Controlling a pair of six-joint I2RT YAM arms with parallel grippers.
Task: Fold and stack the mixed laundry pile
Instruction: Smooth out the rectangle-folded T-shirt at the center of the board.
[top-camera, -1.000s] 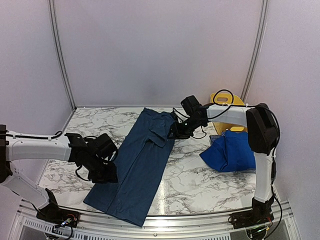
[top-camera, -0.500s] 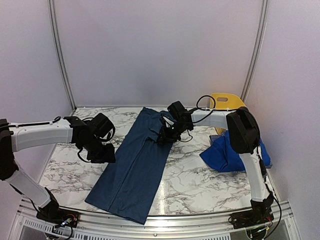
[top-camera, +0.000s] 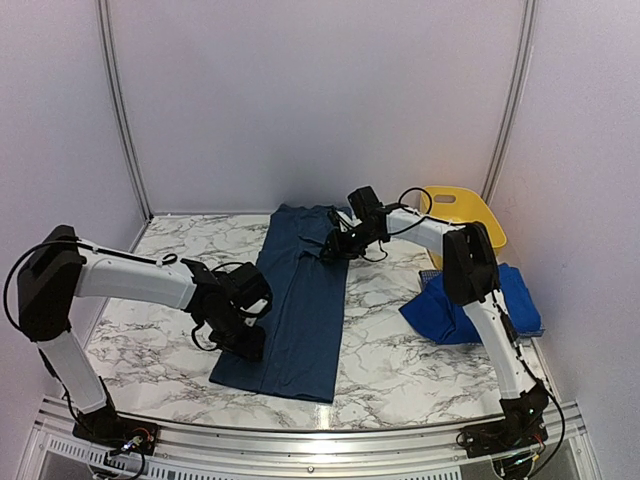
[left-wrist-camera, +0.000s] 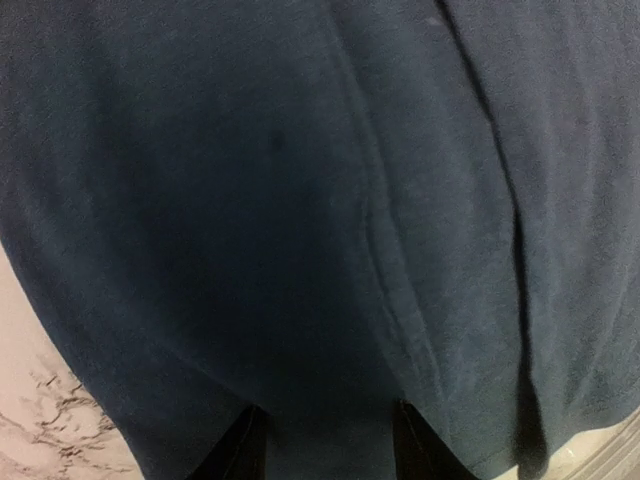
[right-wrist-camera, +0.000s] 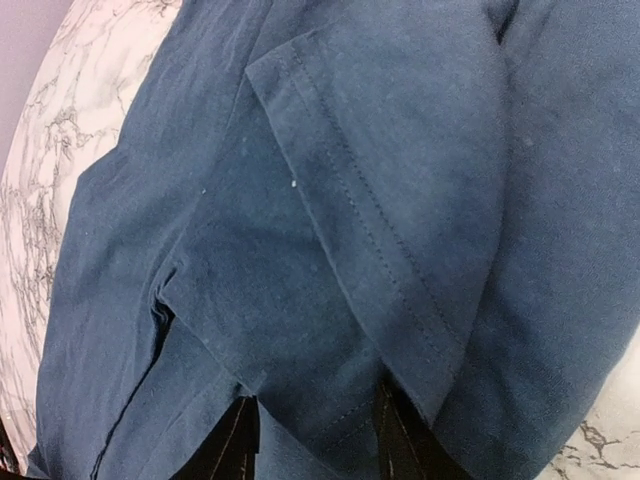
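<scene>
The dark denim-blue garment (top-camera: 300, 300) lies stretched out lengthwise on the marble table (top-camera: 130, 330), from the back wall toward the front edge. My left gripper (top-camera: 240, 340) rests on its near left edge. In the left wrist view its fingers stand apart on flat cloth (left-wrist-camera: 300, 200), open (left-wrist-camera: 325, 440). My right gripper (top-camera: 333, 247) sits on the garment's far right side by a folded sleeve (right-wrist-camera: 380, 220), and it is also open on the cloth (right-wrist-camera: 315, 420). A bright royal-blue garment (top-camera: 470, 300) lies bunched at the right, with a sliver of checked cloth (top-camera: 431, 272) at its far left edge.
A yellow plastic tub (top-camera: 470, 212) stands at the back right corner behind the royal-blue garment. The booth walls close in on three sides. The metal rail of the table's front edge (top-camera: 300, 430) runs just past the garment's near hem.
The left gripper went from the near left corner up the left edge and back down, further right. The garment now lies narrower and straighter. The right gripper has shifted left and toward the back.
</scene>
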